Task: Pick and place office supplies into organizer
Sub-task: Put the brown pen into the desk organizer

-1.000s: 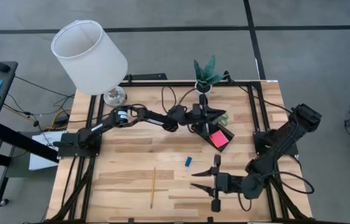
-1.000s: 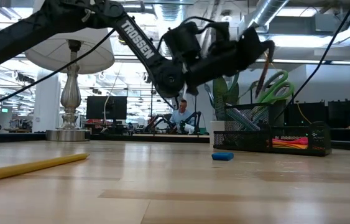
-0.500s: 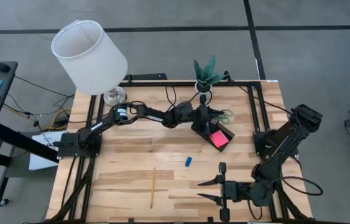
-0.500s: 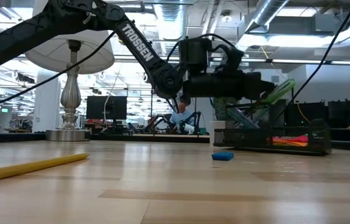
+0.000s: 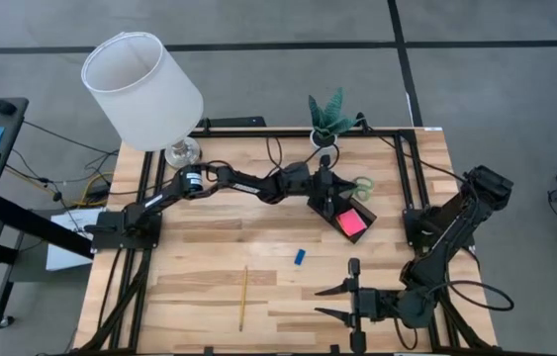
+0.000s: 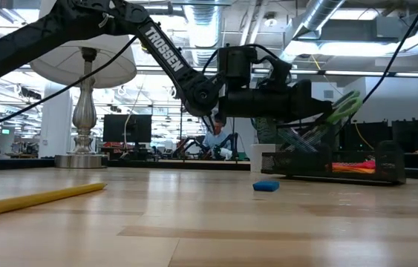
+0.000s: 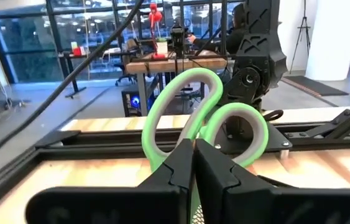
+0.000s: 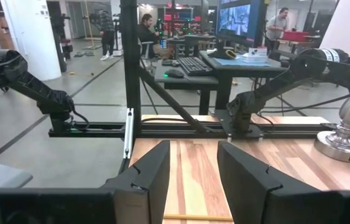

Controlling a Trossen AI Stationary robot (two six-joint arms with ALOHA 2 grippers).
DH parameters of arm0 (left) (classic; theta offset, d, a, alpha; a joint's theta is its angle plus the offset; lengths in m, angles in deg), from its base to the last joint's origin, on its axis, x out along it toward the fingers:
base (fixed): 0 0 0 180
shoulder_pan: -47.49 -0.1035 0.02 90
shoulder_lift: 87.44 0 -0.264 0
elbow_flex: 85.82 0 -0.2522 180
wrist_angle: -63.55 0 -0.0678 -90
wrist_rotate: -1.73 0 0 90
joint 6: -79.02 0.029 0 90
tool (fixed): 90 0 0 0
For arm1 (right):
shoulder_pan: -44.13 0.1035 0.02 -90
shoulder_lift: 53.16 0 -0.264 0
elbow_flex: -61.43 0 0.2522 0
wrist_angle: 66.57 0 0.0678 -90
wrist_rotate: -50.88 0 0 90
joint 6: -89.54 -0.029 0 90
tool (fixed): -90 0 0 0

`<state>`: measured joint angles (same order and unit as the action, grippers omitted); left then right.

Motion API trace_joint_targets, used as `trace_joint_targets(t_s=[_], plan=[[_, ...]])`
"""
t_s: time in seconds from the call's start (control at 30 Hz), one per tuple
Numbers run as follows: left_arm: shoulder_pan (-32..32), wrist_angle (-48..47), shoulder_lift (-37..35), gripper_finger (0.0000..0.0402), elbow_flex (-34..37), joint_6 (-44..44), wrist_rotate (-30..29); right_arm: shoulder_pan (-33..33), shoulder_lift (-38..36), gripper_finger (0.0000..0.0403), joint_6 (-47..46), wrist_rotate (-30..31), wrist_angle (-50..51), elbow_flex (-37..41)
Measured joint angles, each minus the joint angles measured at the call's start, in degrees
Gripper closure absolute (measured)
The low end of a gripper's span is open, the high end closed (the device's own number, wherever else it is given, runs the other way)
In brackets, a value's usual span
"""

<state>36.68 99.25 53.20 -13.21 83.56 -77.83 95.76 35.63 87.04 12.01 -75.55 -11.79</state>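
The left gripper [image 5: 342, 185] reaches over the black organizer [image 5: 341, 214] at the back of the bench [image 5: 209, 247], its fingers [image 7: 181, 168] shut and empty right by the green-handled scissors [image 7: 190, 121], whose loops stick out just beyond the fingertips. Directly below those fingers, the organizer holds a pink sticky-note pad [image 5: 353, 222] in its front tray, and pens [image 6: 298, 139] lean in the raised back compartment. The blue eraser [image 5: 299, 257] and the yellow pencil [image 5: 243, 297] lie loose on the bench, well apart from both grippers. The right gripper [image 5: 329, 302] waits near the bench's front edge, fingers [image 8: 147, 171] partly open and empty.
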Motion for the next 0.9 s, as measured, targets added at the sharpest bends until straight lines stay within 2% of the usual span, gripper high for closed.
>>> trace_joint_targets(t_s=[0.27, 0.67, 0.8, 0.9], plan=[[0.05, 0.36, -0.04, 0.0392, 0.0, -0.89, -0.27, 0.0, 0.0, 0.0276, -0.02, -0.02, 0.02, 0.0], [0.77, 0.33, -0.09, 0.0268, 0.05, -2.63, 2.5, 0.0, 0.0, 0.0276, -0.04, -0.04, 0.02, 0.0], [0.9, -2.0, -1.5, 0.0249, 0.11, -3.26, 2.6, 0.0, 0.0, 0.0276, -0.74, -0.04, 0.04, 0.0], [0.9, -7.87, -4.49, 0.0247, 0.11, -2.61, 2.87, 0.09, 0.0, 0.0276, -1.09, -0.23, 0.04, 0.0]])
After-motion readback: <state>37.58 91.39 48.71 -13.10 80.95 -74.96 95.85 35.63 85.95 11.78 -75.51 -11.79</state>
